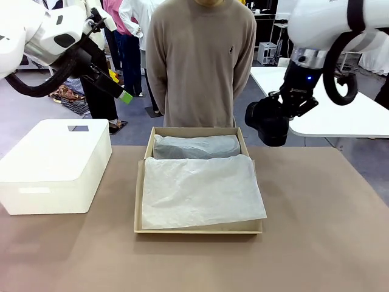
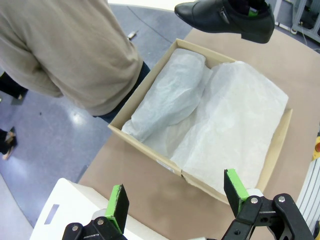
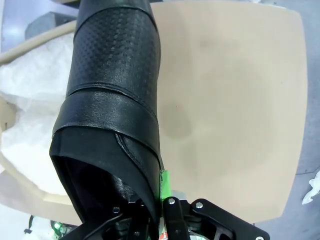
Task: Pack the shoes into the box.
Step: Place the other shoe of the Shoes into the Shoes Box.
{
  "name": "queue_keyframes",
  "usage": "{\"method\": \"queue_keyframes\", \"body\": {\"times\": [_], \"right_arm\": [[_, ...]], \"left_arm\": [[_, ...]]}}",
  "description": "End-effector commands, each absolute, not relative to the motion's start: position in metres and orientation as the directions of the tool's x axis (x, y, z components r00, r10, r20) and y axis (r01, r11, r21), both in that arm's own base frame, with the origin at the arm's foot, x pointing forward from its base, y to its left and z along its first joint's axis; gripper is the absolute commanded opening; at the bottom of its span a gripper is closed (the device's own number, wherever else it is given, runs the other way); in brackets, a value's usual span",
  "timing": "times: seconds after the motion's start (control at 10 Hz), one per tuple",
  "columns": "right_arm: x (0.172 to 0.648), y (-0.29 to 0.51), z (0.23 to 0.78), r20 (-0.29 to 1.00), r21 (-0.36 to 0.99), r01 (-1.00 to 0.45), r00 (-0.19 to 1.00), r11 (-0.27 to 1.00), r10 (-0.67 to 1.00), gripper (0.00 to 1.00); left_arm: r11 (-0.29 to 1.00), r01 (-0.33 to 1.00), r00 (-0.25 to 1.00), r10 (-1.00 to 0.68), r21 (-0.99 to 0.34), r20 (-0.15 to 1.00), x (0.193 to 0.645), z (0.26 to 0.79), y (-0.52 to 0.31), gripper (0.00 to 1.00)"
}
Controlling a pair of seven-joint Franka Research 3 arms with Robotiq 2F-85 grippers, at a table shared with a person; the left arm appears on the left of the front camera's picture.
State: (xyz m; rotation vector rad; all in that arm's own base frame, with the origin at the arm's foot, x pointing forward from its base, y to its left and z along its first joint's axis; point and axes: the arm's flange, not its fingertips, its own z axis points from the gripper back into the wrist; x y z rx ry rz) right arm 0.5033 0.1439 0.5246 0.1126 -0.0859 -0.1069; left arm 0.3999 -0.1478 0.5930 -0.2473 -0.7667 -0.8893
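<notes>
A black leather shoe (image 1: 269, 126) hangs in the air past the box's far right corner, with my right gripper (image 1: 283, 108) shut on its heel rim. In the right wrist view the shoe (image 3: 112, 95) points away from the camera, over the table beside the box edge (image 3: 25, 192). The tan box (image 1: 197, 230) lies mid-table, lined with white tissue paper (image 1: 200, 191), and a long tissue-wrapped bundle (image 1: 197, 146) lies along its back wall. My left gripper (image 1: 121, 92) is raised high at the left, open and holding nothing, and looks down on the box (image 2: 145, 152) and the shoe (image 2: 225, 19).
A white plastic bin (image 1: 55, 167) stands on the table left of the box. A person in a beige sweater (image 1: 200, 67) stands close behind the box's far side. Bare brown tabletop (image 1: 322, 231) lies right of and in front of the box.
</notes>
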Motion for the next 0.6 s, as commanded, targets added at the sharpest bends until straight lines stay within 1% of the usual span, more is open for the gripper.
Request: {"method": "queue_keyframes", "body": {"times": [0.0,0.1,0.2,0.5], "right_arm": [[0.506,0.157,0.533,0.105,0.125,0.14,0.983,0.982,-0.153,0.0],[0.504,0.159,0.538,0.095,0.161,0.115,0.987,0.98,-0.131,0.0],[0.502,0.152,0.524,0.08,0.118,0.112,0.989,0.987,-0.122,0.0],[0.502,0.152,0.524,0.08,0.118,0.112,0.989,0.987,-0.122,0.0]], "left_arm": [[0.609,0.786,0.375,-0.605,0.104,0.703,0.401,0.592,-0.146,1.0],[0.609,0.786,0.375,-0.605,0.104,0.703,0.401,0.592,-0.146,1.0],[0.609,0.786,0.375,-0.605,0.104,0.703,0.401,0.592,-0.146,1.0],[0.609,0.786,0.375,-0.605,0.104,0.703,0.401,0.592,-0.146,1.0]]}}
